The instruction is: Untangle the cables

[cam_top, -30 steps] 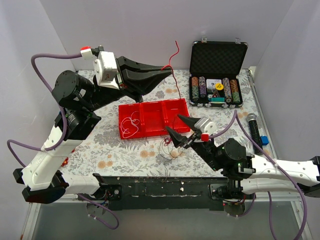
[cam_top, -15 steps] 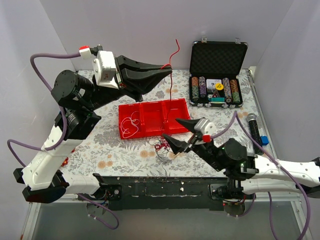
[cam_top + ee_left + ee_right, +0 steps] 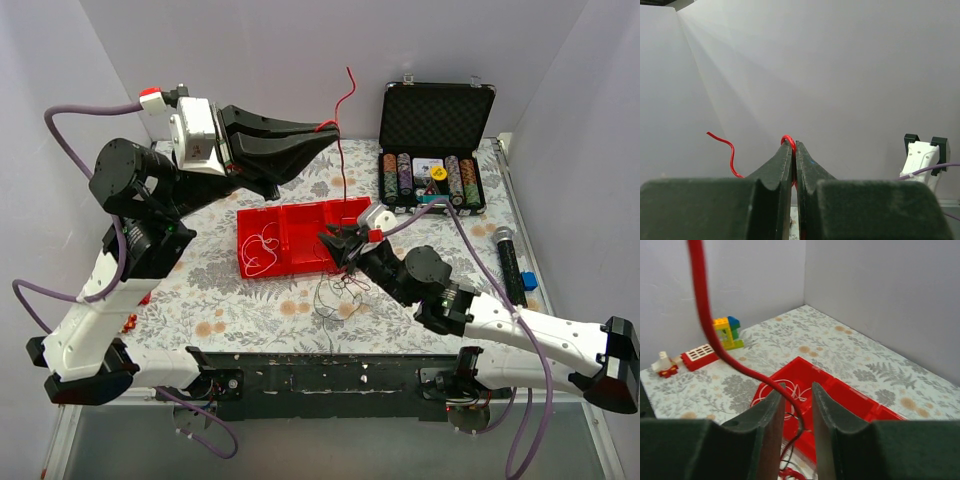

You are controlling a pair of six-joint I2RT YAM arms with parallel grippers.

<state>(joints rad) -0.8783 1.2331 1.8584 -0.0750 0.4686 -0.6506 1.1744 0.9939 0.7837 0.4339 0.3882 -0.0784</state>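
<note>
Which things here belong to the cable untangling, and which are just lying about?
Job: red cable, pinched in the left gripper and running between the open jaws of the right gripper; cable tangle beside the red tray; white cable in its left compartment.
Lying about: poker chip case, microphone, blue block, toy bricks.

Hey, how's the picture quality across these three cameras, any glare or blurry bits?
Top view: even light, sharp, soft shadows only. Left wrist view: pale light streaks fan from the upper left corner across the wall, with the left gripper dark below. Right wrist view: the red cable close to the lens is blurred and looks thick.
</note>
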